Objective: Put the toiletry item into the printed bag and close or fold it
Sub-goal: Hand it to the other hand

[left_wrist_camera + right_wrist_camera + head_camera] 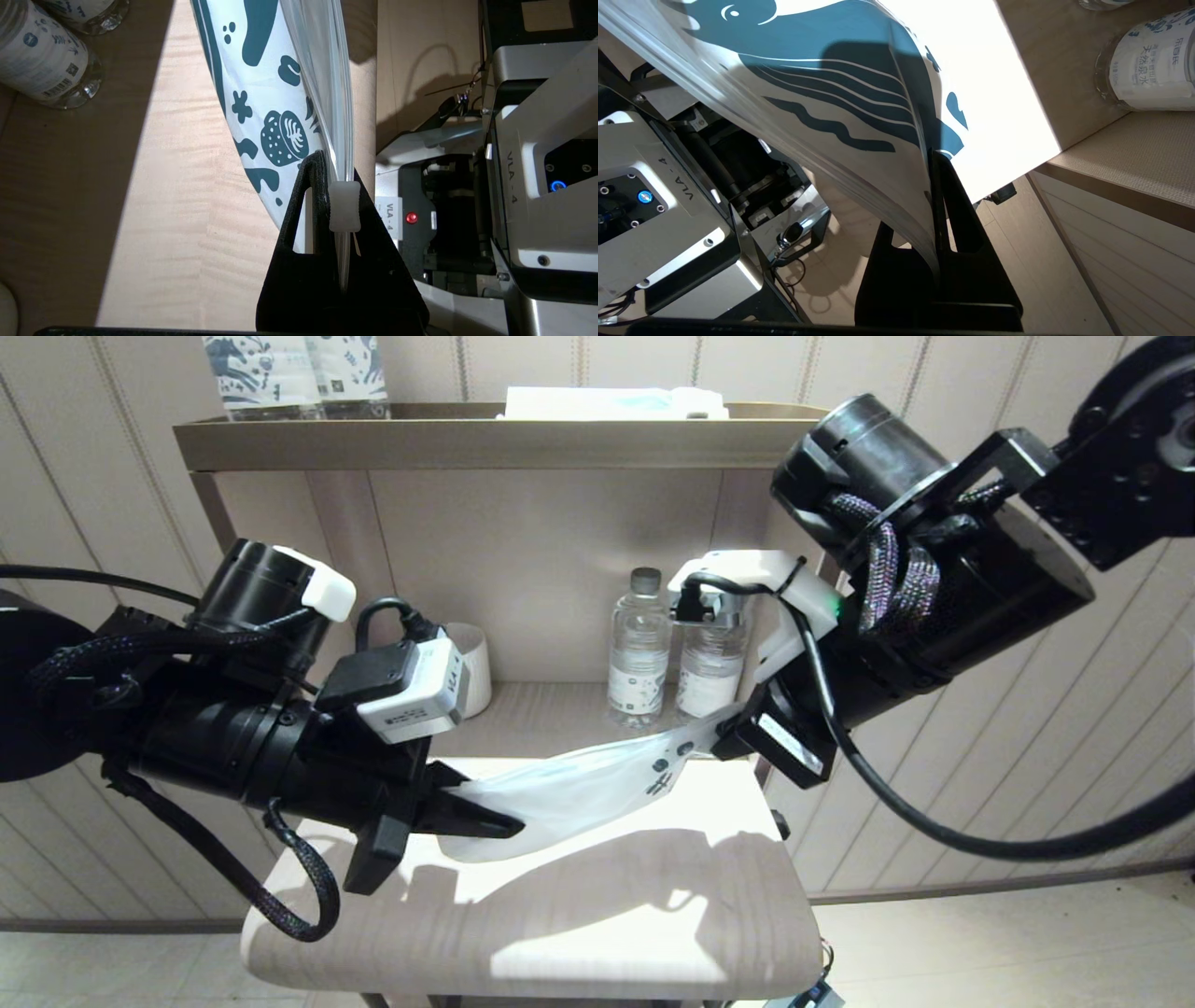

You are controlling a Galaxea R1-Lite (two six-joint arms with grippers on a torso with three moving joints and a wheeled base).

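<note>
The printed bag (579,784) hangs stretched between my two grippers above the pale tabletop (607,915). It is white with dark blue whale and sea-shape print (261,93). My left gripper (495,826) is shut on its plain end, and in the left wrist view the left gripper (334,170) pinches the clear strip at a white slider (345,205). My right gripper (724,737) is shut on the printed end, where the bag (840,93) runs edge-on into the right gripper (934,158). The toiletry item is hidden.
Two water bottles (639,653) (709,663) and a white cup (471,663) stand on the shelf behind the bag. The bronze top shelf (467,439) carries printed packs (289,373). The robot's base (537,186) is beyond the table's front edge.
</note>
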